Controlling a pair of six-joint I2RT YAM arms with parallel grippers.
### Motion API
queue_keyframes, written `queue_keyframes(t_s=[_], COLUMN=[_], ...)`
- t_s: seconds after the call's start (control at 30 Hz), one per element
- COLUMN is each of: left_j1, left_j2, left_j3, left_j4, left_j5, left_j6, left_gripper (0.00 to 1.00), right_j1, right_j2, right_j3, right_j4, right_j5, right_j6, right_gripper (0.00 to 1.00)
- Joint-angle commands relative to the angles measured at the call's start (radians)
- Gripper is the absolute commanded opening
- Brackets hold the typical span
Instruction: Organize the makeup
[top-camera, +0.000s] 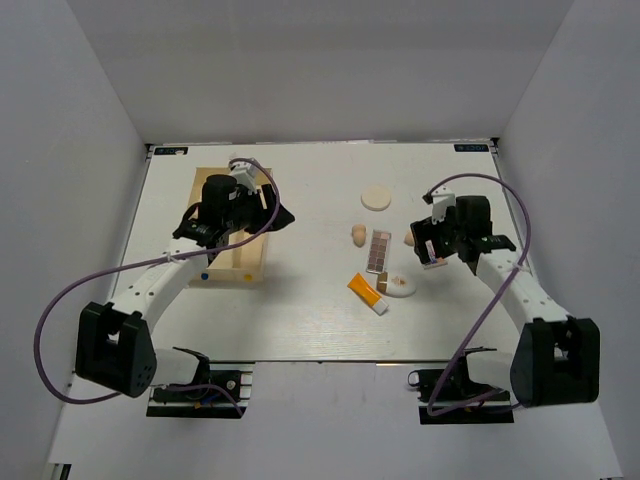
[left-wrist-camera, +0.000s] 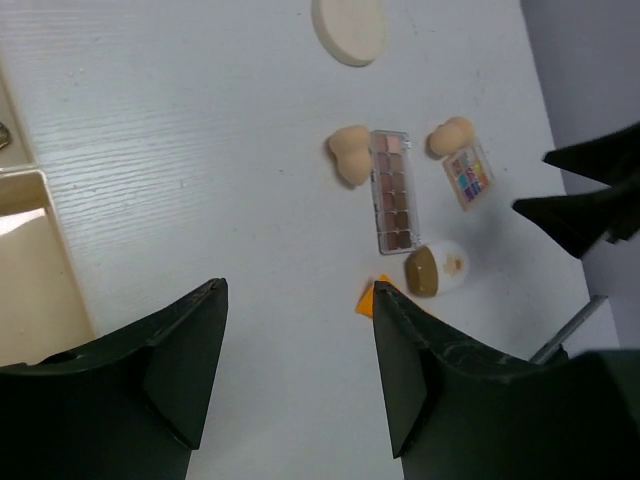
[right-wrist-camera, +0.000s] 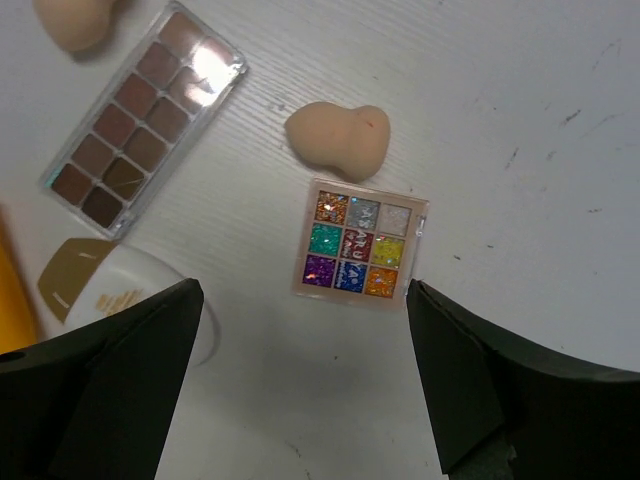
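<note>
Multicoloured palette (right-wrist-camera: 361, 241) lies under the right pincer (right-wrist-camera: 300, 292), jaws spread wide.

Square palette (right-wrist-camera: 360, 243): nine glittery pans in orange, silver, teal, red, yellow, purple, blue. Long palette (right-wrist-camera: 143, 120): browns. Sponge (right-wrist-camera: 337, 141): beige. Tube (top-camera: 364, 289): orange, white cap. Disc (top-camera: 377, 197): cream.

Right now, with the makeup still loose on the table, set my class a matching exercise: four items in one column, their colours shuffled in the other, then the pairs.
Items
1. round disc
2. long palette
3. square palette
4. tube

Colours
A. rows of brown shades
B. orange with a white cap
C. plain creamy white
D. bright glittery squares of many colours

Pairs: 1-C, 2-A, 3-D, 4-B
</note>
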Motion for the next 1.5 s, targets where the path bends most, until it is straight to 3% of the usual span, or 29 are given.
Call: queue_keyframes(t_s=[0.0,0.3,0.63,1.03,1.13,1.33,1.47], left_j1=[-0.009,-0.009,-0.018,-0.018,-0.027,-0.027,-0.027], left_j2=[-0.085,-0.142,-0.127,-0.117,-0.125,-0.14,-0.148], left_j3=[-0.025,-0.056,-0.06,-0.063,-0.066,-0.076,-0.077], left_j4=[0.067,0.098,0.098,0.098,0.097,0.098,0.098], left_j5=[0.067,0.122,0.125,0.121,0.113,0.101,0.095], left_j6=[-0.011,-0.034,-0.033,-0.029,-0.026,-0.025,-0.022], left_gripper=[0.7,0.7,0.7,0.71,0.71,0.71,0.71], right_j1=[0.009,0.02,0.014,0.009,0.009,0.0,0.001], right_j2=[0.066,0.243,0.384,0.467,0.474,0.471,0.413], right_j3=[0.048,0.081,0.13,0.148,0.139,0.136,0.142], right_j4=[0.026,0.04,0.01,-0.01,-0.022,-0.067,-0.099], right_j5=[0.146,0.234,0.217,0.219,0.187,0.095,0.025], right_j6=[0.023,0.025,0.019,0.017,0.019,0.019,0.023], right_gripper=[0.89,0.89,0.89,0.88,0.81,0.57,0.34])
